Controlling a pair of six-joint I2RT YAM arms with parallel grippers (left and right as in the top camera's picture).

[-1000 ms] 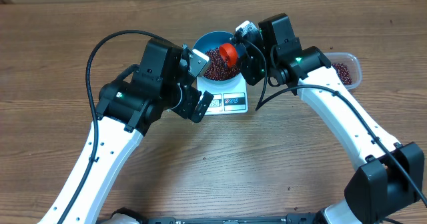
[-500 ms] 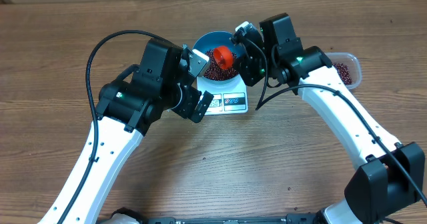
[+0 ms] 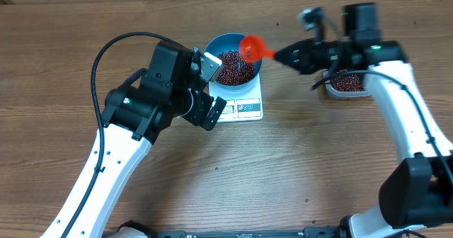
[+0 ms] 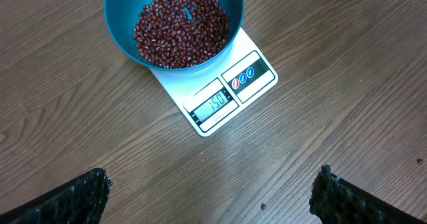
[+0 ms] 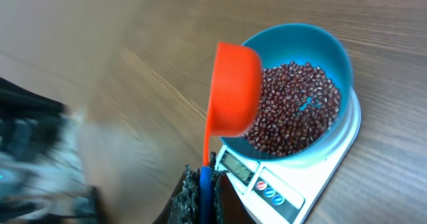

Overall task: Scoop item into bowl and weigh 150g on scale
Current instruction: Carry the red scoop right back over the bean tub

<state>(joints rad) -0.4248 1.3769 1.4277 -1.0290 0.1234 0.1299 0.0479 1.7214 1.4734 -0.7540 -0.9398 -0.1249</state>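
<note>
Dark red-brown beans point(image 4: 180, 27) against a bright-blue bowl point(image 4: 119, 21). The scale point(image 4: 200, 84) is white, its pale grey display showing black digits beside one red and two blue buttons. The scoop point(image 5: 233, 87) is vivid orange-red. The bench point(image 4: 347, 84) is brown wood streaked with darker grain. The left arm point(image 3: 106, 174) and right arm point(image 3: 403, 110) are white with black joints. The left pincer point(image 4: 210, 196) is black and pebbled. The tub point(image 3: 347, 89) is clear.

White scale point(image 4: 248, 91) display point(image 4: 214, 105): dark digits 150 | round button marks point(image 4: 245, 77) beside it: too small to read
</note>
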